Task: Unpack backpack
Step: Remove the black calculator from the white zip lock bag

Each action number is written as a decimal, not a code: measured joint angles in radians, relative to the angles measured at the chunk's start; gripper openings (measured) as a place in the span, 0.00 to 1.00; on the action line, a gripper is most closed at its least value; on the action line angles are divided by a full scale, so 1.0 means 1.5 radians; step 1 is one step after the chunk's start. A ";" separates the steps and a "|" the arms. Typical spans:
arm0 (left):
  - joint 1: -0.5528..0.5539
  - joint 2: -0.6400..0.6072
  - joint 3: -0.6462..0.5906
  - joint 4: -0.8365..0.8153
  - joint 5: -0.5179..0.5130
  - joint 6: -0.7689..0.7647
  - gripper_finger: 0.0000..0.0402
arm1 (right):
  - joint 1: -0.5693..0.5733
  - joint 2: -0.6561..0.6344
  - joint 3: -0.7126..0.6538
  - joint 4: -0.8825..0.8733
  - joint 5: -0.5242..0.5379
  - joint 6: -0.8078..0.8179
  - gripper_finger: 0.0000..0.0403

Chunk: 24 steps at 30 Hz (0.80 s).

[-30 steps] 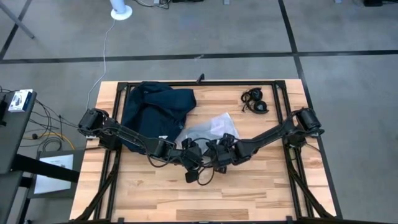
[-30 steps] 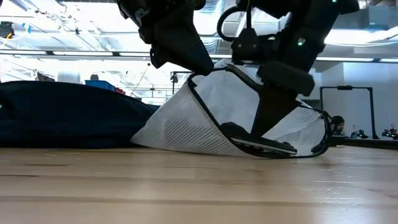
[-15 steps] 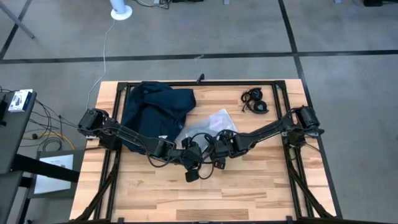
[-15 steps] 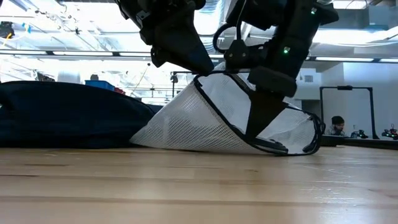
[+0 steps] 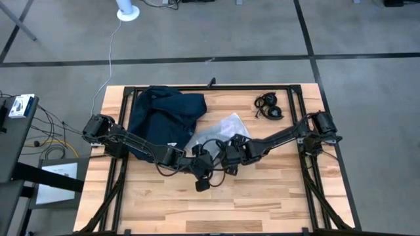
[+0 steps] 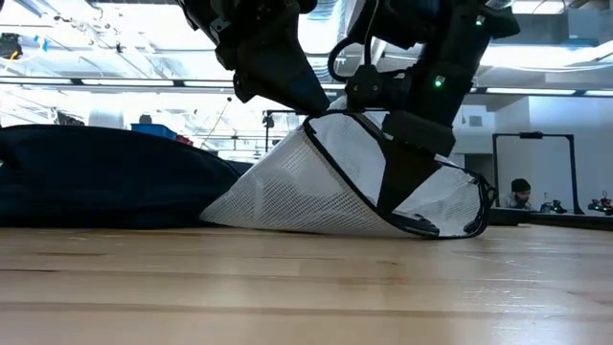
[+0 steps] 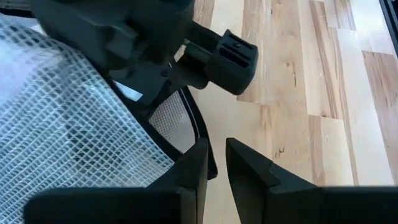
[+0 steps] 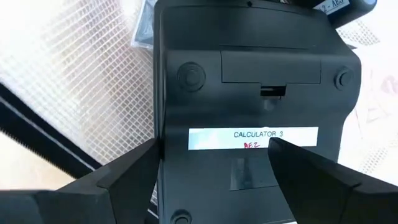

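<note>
Wrist views give what the overhead cannot: the right wrist camera shows a black calculator [image 8: 249, 124], back side up with a white label reading "CALCULATOR 3", lying between the spread fingers of the right gripper [image 8: 214, 168], its jaws open around the body without a clear squeeze. The left wrist camera shows the left gripper [image 7: 214, 165] with jaws nearly closed on the black edge binding of a white mesh pouch [image 7: 56, 118]. From table height the pouch [image 6: 316, 182] stands lifted into a tent, its rim held up by the left arm while the right arm reaches down into its mouth.

From above, both grippers meet at the tabletop's [image 5: 262, 203] middle, the left gripper [image 5: 202, 172] just beside the right gripper [image 5: 228, 157]. The near half of the tabletop is bare wood, and a pair of black headphones [image 5: 270, 107] sits well apart near the far right corner.

The backpack [image 5: 161, 118] lies slumped and rumpled, dark navy, on the far left part of the tabletop, its lower edge touching the pouch.
</note>
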 joint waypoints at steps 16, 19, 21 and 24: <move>0.001 0.000 0.000 -0.013 0.006 0.003 0.11 | 0.023 -0.005 0.001 0.002 -0.133 -0.026 0.47; 0.003 0.000 0.000 -0.020 0.005 0.003 0.11 | 0.030 -0.019 0.000 -0.023 -0.231 -0.047 0.36; 0.005 0.000 0.000 -0.022 0.004 0.003 0.11 | 0.032 -0.027 -0.001 -0.036 -0.274 -0.058 0.29; 0.006 0.000 0.000 -0.024 0.001 0.006 0.11 | 0.033 -0.042 -0.001 -0.068 -0.295 -0.069 0.21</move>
